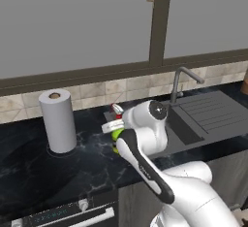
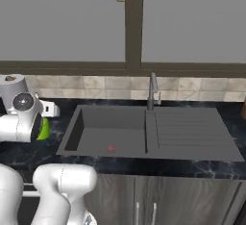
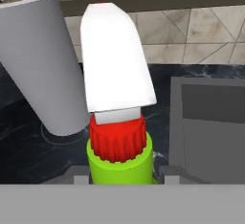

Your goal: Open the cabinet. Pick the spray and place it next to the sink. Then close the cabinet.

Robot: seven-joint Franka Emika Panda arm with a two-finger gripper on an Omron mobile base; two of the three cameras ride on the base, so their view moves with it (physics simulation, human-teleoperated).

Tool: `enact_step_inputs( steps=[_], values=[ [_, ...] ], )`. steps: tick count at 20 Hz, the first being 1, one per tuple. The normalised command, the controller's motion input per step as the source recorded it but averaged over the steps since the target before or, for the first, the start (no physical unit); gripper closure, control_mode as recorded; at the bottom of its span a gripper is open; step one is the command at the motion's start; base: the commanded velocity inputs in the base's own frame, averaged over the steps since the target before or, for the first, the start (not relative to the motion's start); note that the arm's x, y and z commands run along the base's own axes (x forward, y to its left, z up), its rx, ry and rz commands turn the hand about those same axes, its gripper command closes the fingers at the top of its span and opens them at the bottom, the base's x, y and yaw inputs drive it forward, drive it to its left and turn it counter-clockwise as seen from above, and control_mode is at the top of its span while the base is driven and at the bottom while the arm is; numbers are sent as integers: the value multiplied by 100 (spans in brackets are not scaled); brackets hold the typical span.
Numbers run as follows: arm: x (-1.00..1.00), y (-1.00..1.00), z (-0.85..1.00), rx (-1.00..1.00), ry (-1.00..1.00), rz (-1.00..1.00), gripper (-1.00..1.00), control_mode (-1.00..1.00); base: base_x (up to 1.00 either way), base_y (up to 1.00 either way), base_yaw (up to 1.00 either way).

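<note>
The lime-green spray (image 1: 116, 135) with its red collar and white trigger head stands upright on or just over the black marbled counter (image 1: 34, 158), a short way left of the sink (image 1: 213, 117). My gripper (image 3: 125, 176) is shut on the spray (image 3: 119, 158), with a dark fingertip at each side of the green body. From the right base view the spray (image 2: 44, 129) peeks out beside my wrist, left of the sink (image 2: 110, 130). The cabinet is in view.
A paper towel roll (image 1: 58, 120) stands on the counter left of the spray and close to it (image 3: 43, 65). The bent faucet (image 1: 183, 78) rises behind the sink. A dark brown window frame (image 1: 160, 22) with pale panes spans the wall. Stove knobs (image 1: 82, 204) sit front left.
</note>
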Motion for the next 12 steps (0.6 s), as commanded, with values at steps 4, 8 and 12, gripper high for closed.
enact_step_inputs(
  steps=[4,8,12],
  values=[
    [30,27,-13,0,-1,0,100,-100,0,0,0],
    [35,0,-8,0,0,7,100,-100,0,0,0],
    [34,3,0,0,0,14,100,-100,0,0,0]
  ],
)
